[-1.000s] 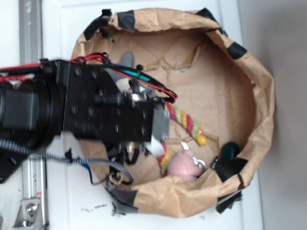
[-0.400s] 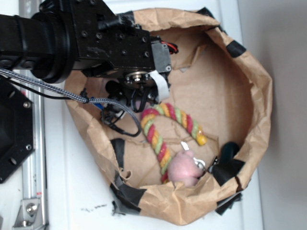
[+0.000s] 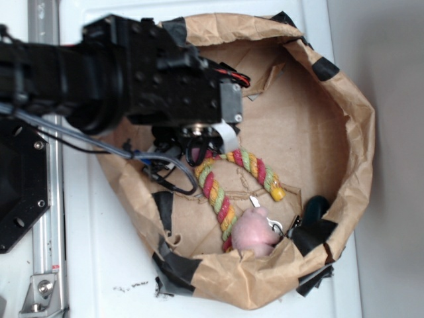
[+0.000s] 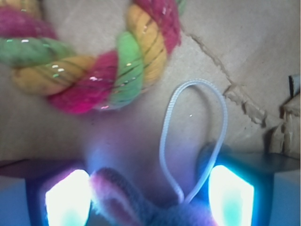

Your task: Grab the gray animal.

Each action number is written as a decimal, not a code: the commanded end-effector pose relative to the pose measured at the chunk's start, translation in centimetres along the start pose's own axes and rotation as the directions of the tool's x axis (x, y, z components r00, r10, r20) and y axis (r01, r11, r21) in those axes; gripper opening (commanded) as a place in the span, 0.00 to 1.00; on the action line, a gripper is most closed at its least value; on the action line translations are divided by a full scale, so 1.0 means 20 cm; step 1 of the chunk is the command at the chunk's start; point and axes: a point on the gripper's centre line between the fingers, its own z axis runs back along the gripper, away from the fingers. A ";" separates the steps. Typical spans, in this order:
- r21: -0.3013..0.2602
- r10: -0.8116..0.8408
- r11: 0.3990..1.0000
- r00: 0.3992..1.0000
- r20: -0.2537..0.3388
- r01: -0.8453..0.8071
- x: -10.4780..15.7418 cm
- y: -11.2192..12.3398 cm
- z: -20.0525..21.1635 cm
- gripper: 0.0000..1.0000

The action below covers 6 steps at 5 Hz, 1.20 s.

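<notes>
plush gray animal looks soft and light; gripper, spread wide astride it, should pinch its body.

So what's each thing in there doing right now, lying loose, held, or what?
Tool: open, one pad on each side of the gray animal, no squeeze visible.
Gray animal: at the frame's bottom edge between the pads, white cord loop lying on the cardboard.
Striped rope cane: curved, lying loose.
Pink plush toy: against the paper bag wall.
</notes>
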 end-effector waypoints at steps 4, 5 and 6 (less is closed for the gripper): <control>-0.129 0.169 0.982 0.954 0.247 -0.140 0.23 -0.07 0.66 0.00; -0.049 0.359 0.933 0.917 0.171 -0.356 0.30 -0.08 0.87 0.00; -0.110 0.445 0.896 0.875 0.192 -0.431 0.31 -0.04 0.85 0.00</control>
